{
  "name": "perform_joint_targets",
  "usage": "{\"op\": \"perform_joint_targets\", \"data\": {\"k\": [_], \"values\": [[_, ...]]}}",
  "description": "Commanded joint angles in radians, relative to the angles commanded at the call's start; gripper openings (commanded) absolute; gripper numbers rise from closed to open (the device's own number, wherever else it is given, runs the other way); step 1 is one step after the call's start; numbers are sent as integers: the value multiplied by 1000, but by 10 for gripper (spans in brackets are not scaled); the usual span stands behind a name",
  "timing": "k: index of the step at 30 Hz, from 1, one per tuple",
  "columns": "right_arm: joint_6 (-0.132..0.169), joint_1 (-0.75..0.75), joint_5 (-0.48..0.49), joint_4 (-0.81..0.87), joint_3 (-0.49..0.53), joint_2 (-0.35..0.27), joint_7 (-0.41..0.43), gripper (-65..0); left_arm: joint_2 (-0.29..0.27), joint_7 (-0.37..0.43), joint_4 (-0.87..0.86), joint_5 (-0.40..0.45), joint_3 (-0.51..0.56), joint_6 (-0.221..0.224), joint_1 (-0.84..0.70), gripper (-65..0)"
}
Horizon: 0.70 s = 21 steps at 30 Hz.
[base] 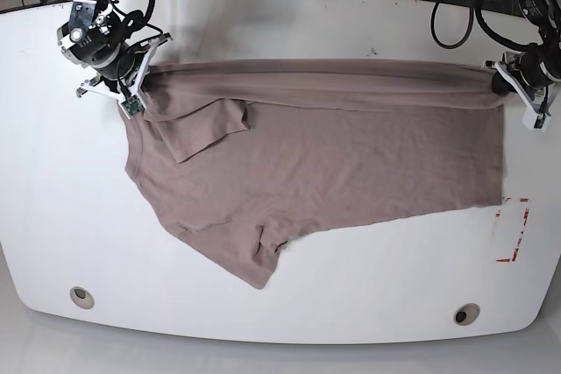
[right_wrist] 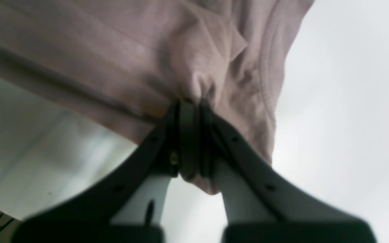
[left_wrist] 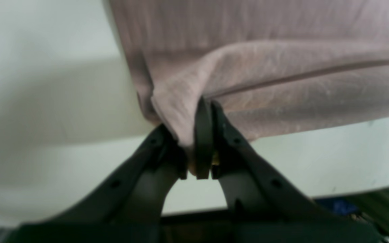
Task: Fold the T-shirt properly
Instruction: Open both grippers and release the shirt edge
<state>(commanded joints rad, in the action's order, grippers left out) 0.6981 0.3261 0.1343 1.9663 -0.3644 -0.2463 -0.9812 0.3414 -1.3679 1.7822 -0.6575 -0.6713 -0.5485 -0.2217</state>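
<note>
The T-shirt [base: 333,155] is spread across the white table [base: 289,313], its far edge drawn into a straight doubled line between the two arms. The left gripper [left_wrist: 203,141] is clamped tight on one corner of that edge and the right gripper [right_wrist: 189,135] is likewise pinched shut on a bunched corner at the other end. The cloth is judged light, limp and wrinkle-prone (a sleeve already lies folded over), so it is best held at corners and kept taut.

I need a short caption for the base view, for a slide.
Both hands, left and right, pinch the far edge of the T-shirt on the white table.
</note>
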Motion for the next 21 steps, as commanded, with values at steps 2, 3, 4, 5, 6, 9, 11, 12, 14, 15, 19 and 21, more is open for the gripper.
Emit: {"op": "perform_joint_targets", "data": {"k": [2, 3, 4, 5, 6, 9, 11, 12, 14, 15, 19, 21], "values": [[0, 8, 0, 0, 3, 0, 0, -631, 0, 0, -2, 2, 0, 0, -12, -650], [0, 11, 0, 0, 3, 0, 0, -631, 0, 0, -2, 2, 0, 0, -17, -650], [0, 12, 0, 0, 3, 0, 0, -631, 0, 0, -2, 2, 0, 0, -25, -650], [0, 15, 0, -2, 3, 0, 0, -631, 0, 0, -2, 2, 0, 0, -31, -650], [0, 15, 0, -2, 3, 2, 0, -631, 0, 0, -2, 2, 2, 0, -35, -650], [0, 17, 0, -2, 3, 2, -2, -629, 2, 0, -2, 2, 6, 0, -49, -650], [0, 20, 0, -2, 3, 0, -2, -629, 2, 0, -3, 2, 8, 0, -57, -650], [0, 25, 0, -2, 3, 0, -2, -629, 2, 0, -3, 2, 8, 0, -58, -646], [0, 29, 0, -2, 5, -2, -2, -618, 2, -2, -3, 3, 8, 0, -60, -572], [0, 29, 0, -2, 5, -2, -3, -604, 3, -2, -3, 3, 8, 0, -63, -538], [0, 32, 0, -2, 5, -2, -3, -439, 23, -2, -3, 3, 9, 8, -91, -340], [0, 34, 0, -2, 5, -2, -3, -333, 25, -2, -5, 3, 9, 8, -95, -243]]}}
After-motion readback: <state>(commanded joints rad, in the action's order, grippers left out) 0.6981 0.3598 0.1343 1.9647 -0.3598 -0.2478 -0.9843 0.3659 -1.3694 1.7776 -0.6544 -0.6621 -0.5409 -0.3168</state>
